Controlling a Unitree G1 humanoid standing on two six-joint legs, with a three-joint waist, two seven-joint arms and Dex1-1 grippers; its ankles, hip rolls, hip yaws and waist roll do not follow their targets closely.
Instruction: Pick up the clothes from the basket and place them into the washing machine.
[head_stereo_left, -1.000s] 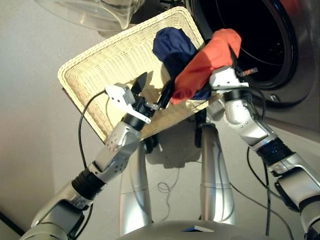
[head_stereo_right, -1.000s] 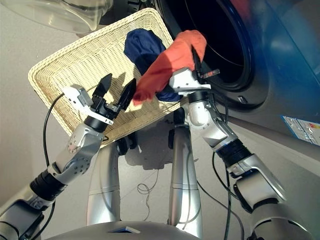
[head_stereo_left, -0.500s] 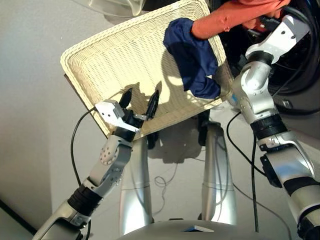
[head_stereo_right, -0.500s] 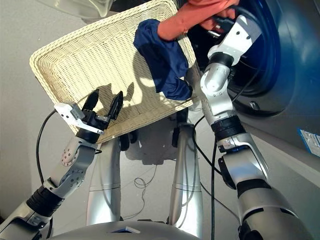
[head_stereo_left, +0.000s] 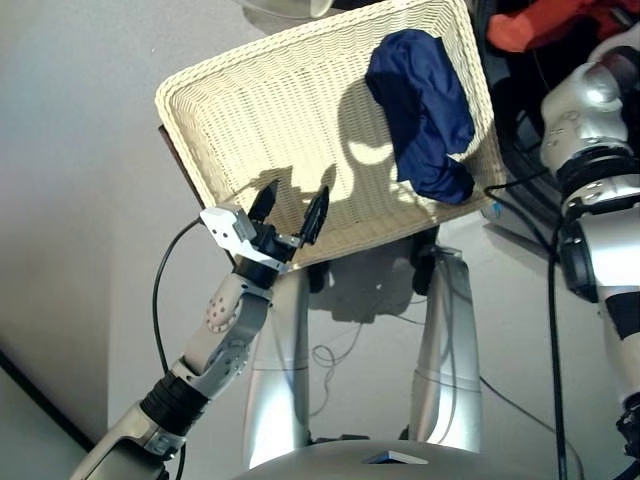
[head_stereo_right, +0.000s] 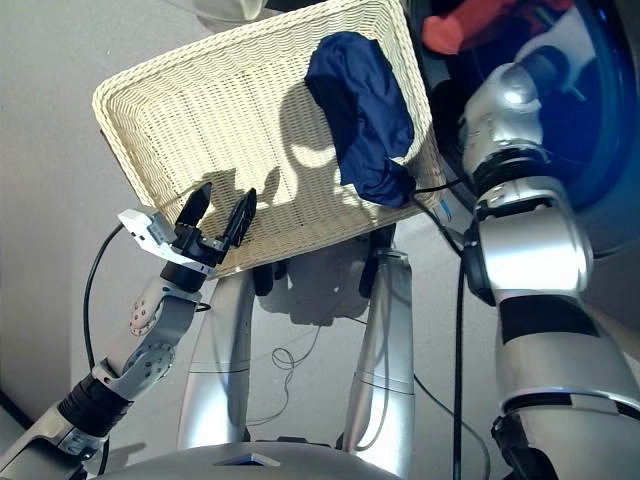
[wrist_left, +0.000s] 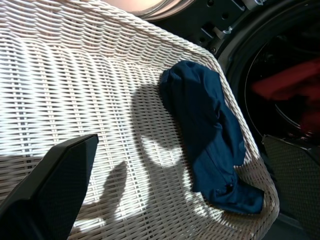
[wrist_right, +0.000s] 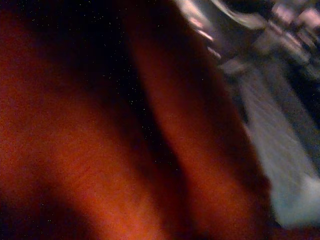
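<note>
Left claw open and raised, right arm reaching into the washing machine

The left arm is angling up from the lower left, elbow bent, with its wrist lifting the left claw (head_stereo_left: 291, 205) so its two black fingers (head_stereo_right: 197, 205) are pointing upward, spread well apart with nothing between them. The right arm (head_stereo_right: 525, 250) is rising steeply on the right, its wrist reaching into the washing machine's opening, so its claw is out of sight there.
</note>
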